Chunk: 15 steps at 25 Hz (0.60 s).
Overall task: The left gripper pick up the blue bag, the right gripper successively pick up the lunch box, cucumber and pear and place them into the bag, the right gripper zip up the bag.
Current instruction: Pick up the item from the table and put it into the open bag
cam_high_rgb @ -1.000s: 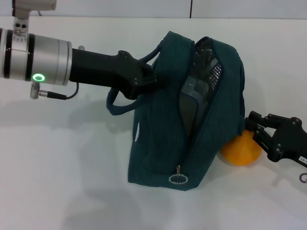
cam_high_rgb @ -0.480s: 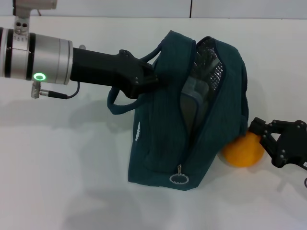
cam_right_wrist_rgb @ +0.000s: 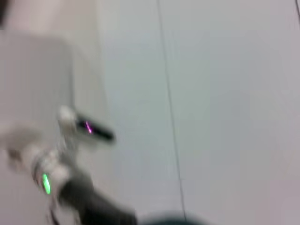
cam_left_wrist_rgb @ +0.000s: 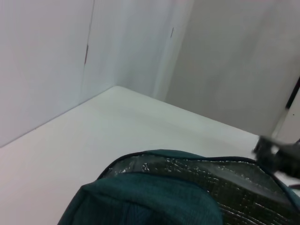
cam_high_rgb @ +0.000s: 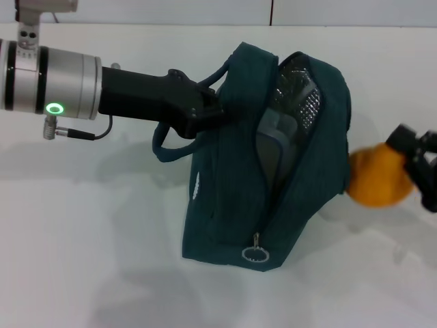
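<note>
White tabletop point(cam_high_rgb: 82, 225), pale wall panels behind. Left gripper point(cam_high_rgb: 205, 113) reaches in from the left side, fingers clamped on the left side of the blue bag point(cam_high_rgb: 225, 205), holding it upright with the mouth unzipped; foil lining shows, zipper ring pull point(cam_high_rgb: 255, 254) hangs near the base. Something pale and boxy sits inside the opening, likely the lunch box point(cam_high_rgb: 273, 126), can't confirm. Cucumber not visible.

Change: a second ago the pear point(cam_high_rgb: 379, 176) sat on the table touching the bag's lower right side with the right gripper point(cam_high_rgb: 416, 160) closing in; now the pear is off the surface, up beside the bag's right wall, pinched in the right gripper, fingers narrowed around it. Judgement: pear pick is done, carry to the opening comes next, then zipping.

No readable writing or brand; only the green light ring point(cam_high_rgb: 54, 109) on the left wrist.
</note>
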Motion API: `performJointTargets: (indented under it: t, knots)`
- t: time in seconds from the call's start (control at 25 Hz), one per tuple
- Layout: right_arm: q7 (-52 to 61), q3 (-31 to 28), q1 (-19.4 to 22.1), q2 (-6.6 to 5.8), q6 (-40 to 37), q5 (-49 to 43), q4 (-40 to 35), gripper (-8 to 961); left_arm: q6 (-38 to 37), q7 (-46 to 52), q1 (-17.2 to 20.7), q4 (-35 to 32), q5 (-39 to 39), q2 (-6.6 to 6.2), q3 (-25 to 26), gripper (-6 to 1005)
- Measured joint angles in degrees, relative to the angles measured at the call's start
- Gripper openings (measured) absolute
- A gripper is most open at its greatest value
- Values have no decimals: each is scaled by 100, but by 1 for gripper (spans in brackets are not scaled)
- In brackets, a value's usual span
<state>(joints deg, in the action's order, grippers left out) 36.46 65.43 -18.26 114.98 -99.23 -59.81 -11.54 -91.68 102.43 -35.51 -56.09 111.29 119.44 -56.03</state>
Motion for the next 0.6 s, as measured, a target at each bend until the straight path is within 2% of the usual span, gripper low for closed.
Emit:
performJointTargets:
  t: [0.04, 0.2, 0.36, 0.52, 0.56, 0.6]
  knots:
    - [165, -106, -68, 4, -396, 34, -151, 32, -2, 6, 0, -12, -6, 0, 0, 39]
    - [627, -159, -239, 23, -772, 212, -518, 39, -29, 43, -15, -51, -10, 0, 0, 39]
    - [1190, -170, -772, 53, -1001, 362, -635, 46, -40, 76, -26, -51, -13, 0, -6, 39]
    - [1841, -194, -1401, 47, -786, 372, -784, 54, -50, 101, -33, -51, -108, -11, -14, 39]
    - [1841, -194, -1401, 47, -786, 372, -784, 55, -50, 102, -35, -51, -128, -14, -22, 39]
    - [2060, -166, -1622, 49, -537, 358, -812, 57, -51, 101, -36, -52, -136, -14, -27, 39]
